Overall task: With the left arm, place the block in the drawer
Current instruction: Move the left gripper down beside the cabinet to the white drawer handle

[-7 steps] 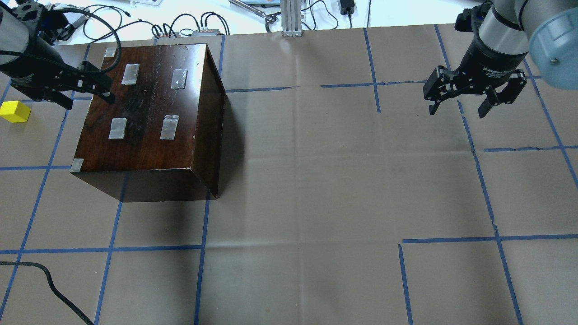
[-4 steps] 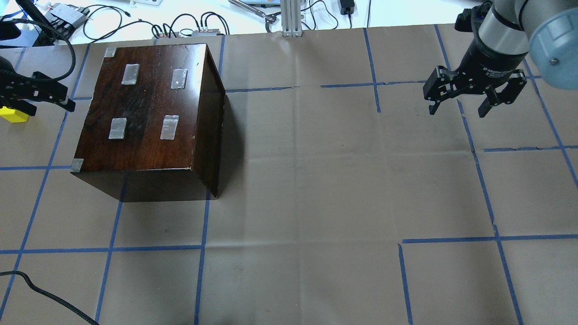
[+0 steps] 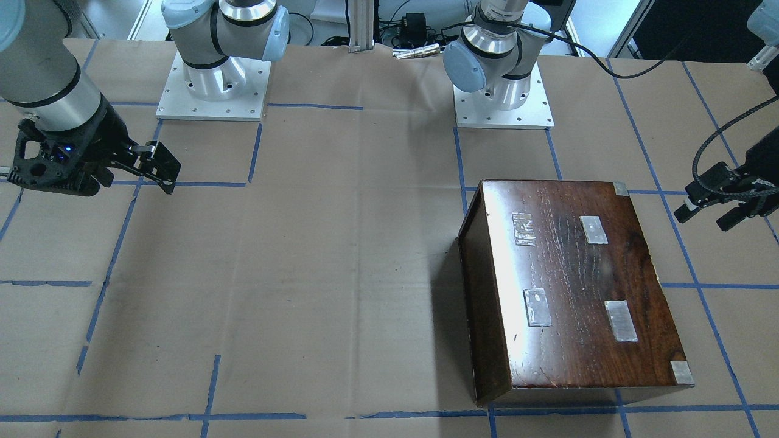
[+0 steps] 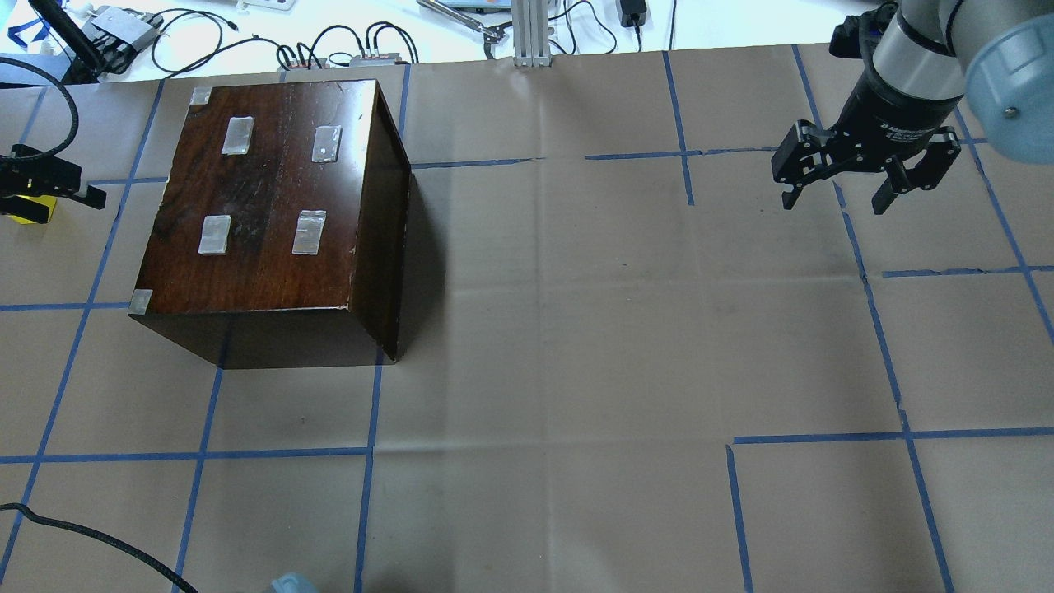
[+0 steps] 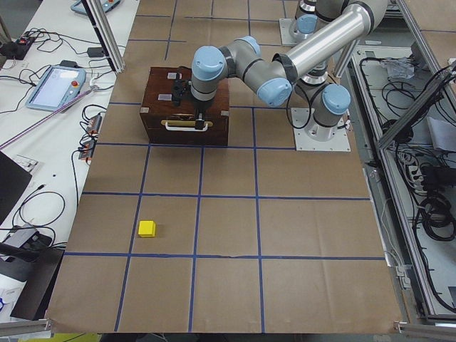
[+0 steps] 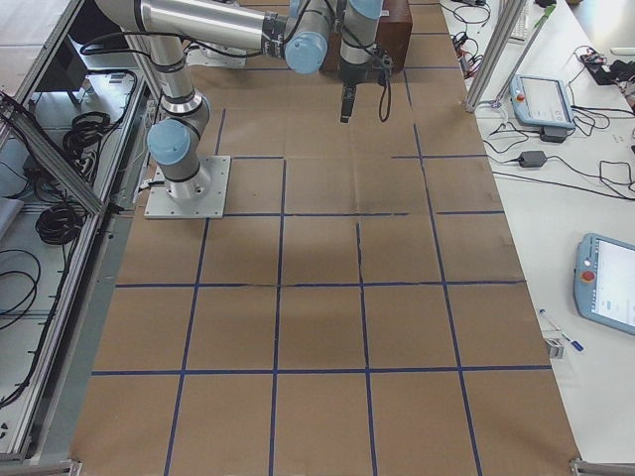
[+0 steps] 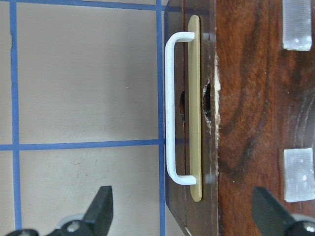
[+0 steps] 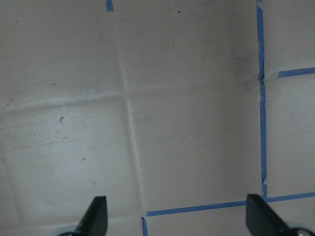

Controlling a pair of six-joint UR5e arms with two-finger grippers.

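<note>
The block (image 5: 147,228) is seen lying on the worktop (image 4: 576,371) near its left end, on the side away from the robot's bases, well apart from the cabinet (image 4: 263,206). The drawer (image 7: 195,98) is shut in the cabinet's front, which is turned toward the left end; its white handle (image 7: 170,108) is seen from above. The left gripper (image 7: 183,211) is held over that front edge, spread wide with nothing gripped. The right gripper (image 4: 834,203) is held above the worktop right of its middle, likewise wide open and empty.
</note>
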